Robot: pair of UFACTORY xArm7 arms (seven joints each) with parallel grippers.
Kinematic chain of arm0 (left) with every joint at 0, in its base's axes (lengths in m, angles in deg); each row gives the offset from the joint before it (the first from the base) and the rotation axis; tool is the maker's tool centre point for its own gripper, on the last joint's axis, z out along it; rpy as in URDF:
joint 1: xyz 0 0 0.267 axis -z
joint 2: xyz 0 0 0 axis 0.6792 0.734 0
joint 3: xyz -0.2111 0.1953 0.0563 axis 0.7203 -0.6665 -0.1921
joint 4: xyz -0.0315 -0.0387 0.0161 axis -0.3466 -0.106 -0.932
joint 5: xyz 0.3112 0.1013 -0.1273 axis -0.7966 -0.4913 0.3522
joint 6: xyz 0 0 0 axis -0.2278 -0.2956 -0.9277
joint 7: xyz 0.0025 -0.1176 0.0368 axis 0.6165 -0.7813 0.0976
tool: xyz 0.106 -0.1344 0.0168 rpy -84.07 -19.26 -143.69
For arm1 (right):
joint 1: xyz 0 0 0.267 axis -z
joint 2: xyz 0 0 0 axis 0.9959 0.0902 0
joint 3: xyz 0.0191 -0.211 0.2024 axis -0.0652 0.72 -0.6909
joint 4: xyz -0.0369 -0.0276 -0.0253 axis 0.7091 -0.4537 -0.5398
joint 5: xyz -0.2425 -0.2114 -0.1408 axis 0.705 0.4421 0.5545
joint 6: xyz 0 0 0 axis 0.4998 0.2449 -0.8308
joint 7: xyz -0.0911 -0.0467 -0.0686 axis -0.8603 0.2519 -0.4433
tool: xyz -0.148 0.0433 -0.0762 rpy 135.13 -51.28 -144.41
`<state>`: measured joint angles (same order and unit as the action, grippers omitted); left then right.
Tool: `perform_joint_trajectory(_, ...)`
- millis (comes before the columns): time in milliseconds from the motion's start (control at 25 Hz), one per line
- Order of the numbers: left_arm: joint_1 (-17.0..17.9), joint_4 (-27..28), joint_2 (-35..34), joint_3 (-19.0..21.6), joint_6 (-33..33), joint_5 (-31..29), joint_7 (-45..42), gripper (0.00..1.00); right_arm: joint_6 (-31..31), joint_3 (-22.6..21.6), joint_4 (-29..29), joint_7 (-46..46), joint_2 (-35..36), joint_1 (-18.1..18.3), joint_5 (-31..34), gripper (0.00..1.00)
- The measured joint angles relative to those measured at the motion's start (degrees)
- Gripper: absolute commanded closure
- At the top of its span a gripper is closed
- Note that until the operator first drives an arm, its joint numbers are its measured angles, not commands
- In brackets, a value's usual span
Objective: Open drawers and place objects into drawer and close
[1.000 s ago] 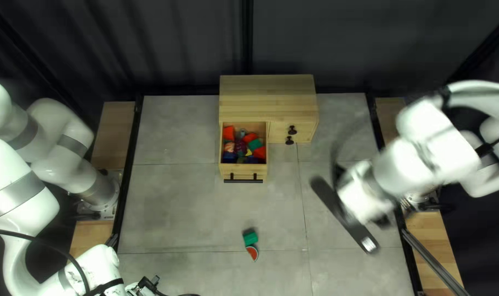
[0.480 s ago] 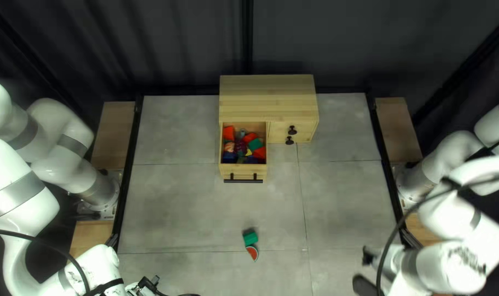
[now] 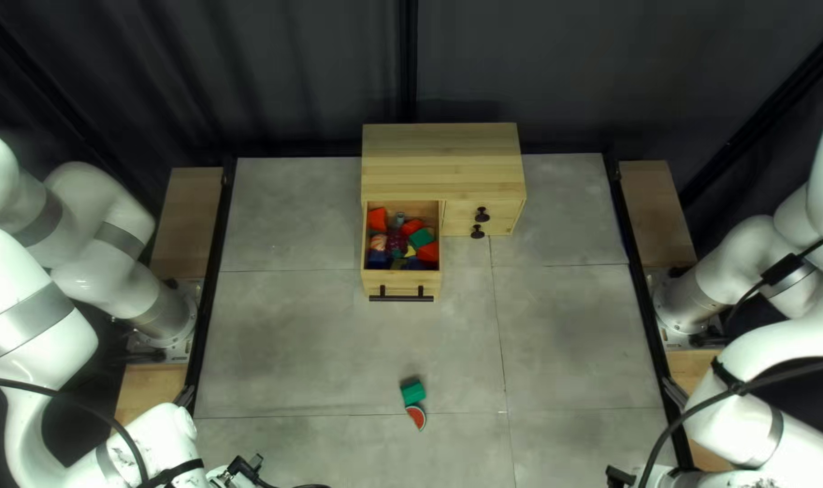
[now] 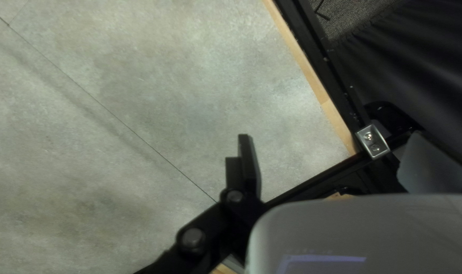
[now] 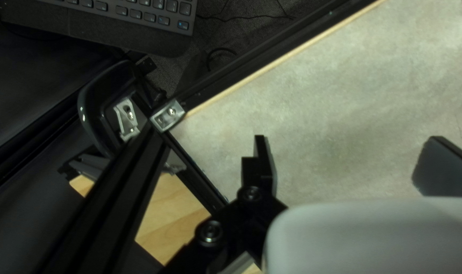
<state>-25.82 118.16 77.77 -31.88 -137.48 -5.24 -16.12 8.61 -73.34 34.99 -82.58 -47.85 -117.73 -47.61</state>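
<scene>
Have left gripper (image 4: 331, 134) wide open over table (image 3: 303, 352), with bare grey surface between the two fingers and hold of nothing. Have right gripper (image 5: 347, 137) wide open too, again with just table surface between the fingers and nothing in grasp. In top left view, see left arm (image 3: 32, 316) reaching toward table's near left corner, right arm (image 3: 764, 443) toward near right corner.

Find green block (image 3: 413, 393) toward table's near edge, roughly midway between left and right edges. Find watermelon slice (image 3: 416, 417) just beside, on the near-edge side of that block, red face up. Can't tell for sure about touching.

Look to middle of far edge for wooden cabinet (image 3: 440, 158). See its left drawer (image 3: 399, 282) pulled well out toward near edge, loaded with jumbled blocks (image 3: 421, 238) in red, green, blue and yellow. Note black bar handle (image 3: 401, 299) across the drawer front, and upper knob (image 3: 482, 215) and lower knob (image 3: 476, 232) on the cabinet's closed right side.

In left wrist view, spot metal bracket (image 4: 372, 141) at a table corner. In right wrist view, spot another bracket (image 5: 168, 115) at a corner, and keyboard (image 5: 149, 15) beyond table's edge.
</scene>
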Motion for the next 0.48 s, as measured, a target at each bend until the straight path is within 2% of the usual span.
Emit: perform_joint_trajectory(480,0.0,0.0,0.0,0.0,0.0,0.0,0.0,0.00,-1.0,-1.2,0.0,5.9,1.9,-1.2,-0.3,0.00)
